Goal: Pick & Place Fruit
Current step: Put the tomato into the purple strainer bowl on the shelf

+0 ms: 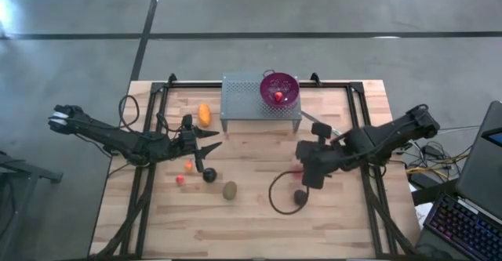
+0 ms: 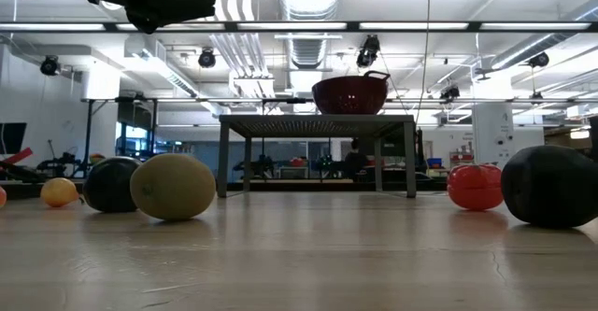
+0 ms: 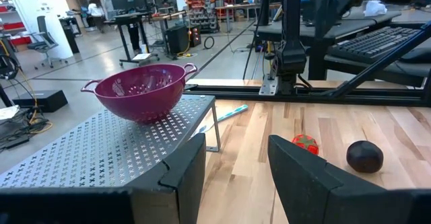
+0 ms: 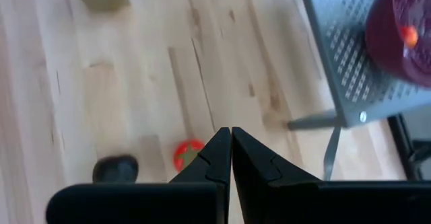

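Left pincer (image 1: 213, 139): fingers apart, empty, left of centre. Right pincer (image 4: 231, 138): together above red fruit (image 4: 188, 154), likely poised for pickup.

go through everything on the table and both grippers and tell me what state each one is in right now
Purple perforated bowl: upright on the grey perforated metal stand, a small red-orange fruit inside.
Elongated orange fruit: lying on the wooden table.
Brown-green oval fruit: loose on the table.
Red ball fruit: resting below the right gripper.
Left gripper: open, empty.
Right gripper: shut, empty.
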`<state>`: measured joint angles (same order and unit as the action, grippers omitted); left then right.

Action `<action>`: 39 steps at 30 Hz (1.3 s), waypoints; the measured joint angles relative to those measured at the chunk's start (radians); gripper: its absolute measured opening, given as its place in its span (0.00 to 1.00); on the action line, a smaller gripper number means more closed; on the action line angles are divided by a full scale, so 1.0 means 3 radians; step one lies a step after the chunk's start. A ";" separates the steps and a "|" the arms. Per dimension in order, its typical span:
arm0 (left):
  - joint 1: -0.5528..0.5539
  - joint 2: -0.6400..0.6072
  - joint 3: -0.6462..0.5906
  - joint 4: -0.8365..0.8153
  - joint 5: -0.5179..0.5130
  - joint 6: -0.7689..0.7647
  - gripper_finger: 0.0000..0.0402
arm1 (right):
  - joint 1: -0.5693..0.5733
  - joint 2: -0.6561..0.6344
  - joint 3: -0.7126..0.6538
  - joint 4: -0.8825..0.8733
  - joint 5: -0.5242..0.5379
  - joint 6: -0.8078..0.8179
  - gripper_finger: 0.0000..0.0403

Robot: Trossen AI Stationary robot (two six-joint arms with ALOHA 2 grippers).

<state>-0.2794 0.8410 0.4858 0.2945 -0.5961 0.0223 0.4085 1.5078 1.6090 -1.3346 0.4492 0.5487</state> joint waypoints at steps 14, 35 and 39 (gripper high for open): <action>0.0001 0.0001 0.0000 -0.0001 0.0001 0.0000 0.42 | 0.0282 -0.0003 -0.0553 -0.0072 -0.0003 0.0735 0.02; 0.0000 0.0001 0.0000 0.0000 0.0000 0.0000 0.42 | 0.0046 -0.0004 -0.1285 0.0623 -0.0367 0.0851 0.42; 0.0001 0.0000 0.0000 0.0000 0.0000 0.0000 0.42 | -0.0036 -0.0004 -0.1352 0.0681 -0.0395 0.0796 0.50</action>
<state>-0.2791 0.8410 0.4858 0.2945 -0.5960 0.0223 0.3977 1.5066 1.2034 -1.1305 0.3307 0.7875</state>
